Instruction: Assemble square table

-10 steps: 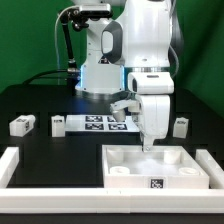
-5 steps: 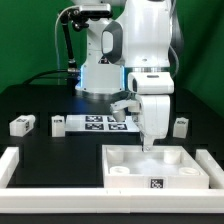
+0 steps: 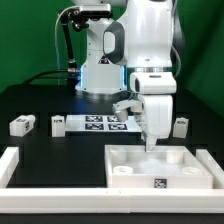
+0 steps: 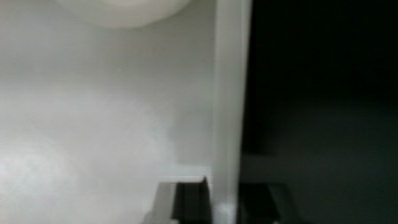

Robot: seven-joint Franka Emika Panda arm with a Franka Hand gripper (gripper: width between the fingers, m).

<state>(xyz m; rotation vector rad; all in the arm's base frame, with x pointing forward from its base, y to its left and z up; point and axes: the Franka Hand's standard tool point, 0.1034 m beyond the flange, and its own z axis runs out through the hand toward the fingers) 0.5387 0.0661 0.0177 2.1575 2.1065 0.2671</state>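
Tool [image 3: 150,143] is set at the slab's [image 3: 190,180] far rim, right of frame centre — its jaws are nearly closed. A shallow hold could let the slab slip or skew.

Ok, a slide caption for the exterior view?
Panda pincer at the far rim of the square tabletop; leg blocks lie loose on the black table.

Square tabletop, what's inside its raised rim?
Inside the tabletop I can see round sockets near the corners and a bare white floor. The fingers reach down at the far rim, so the spot behind them is covered.
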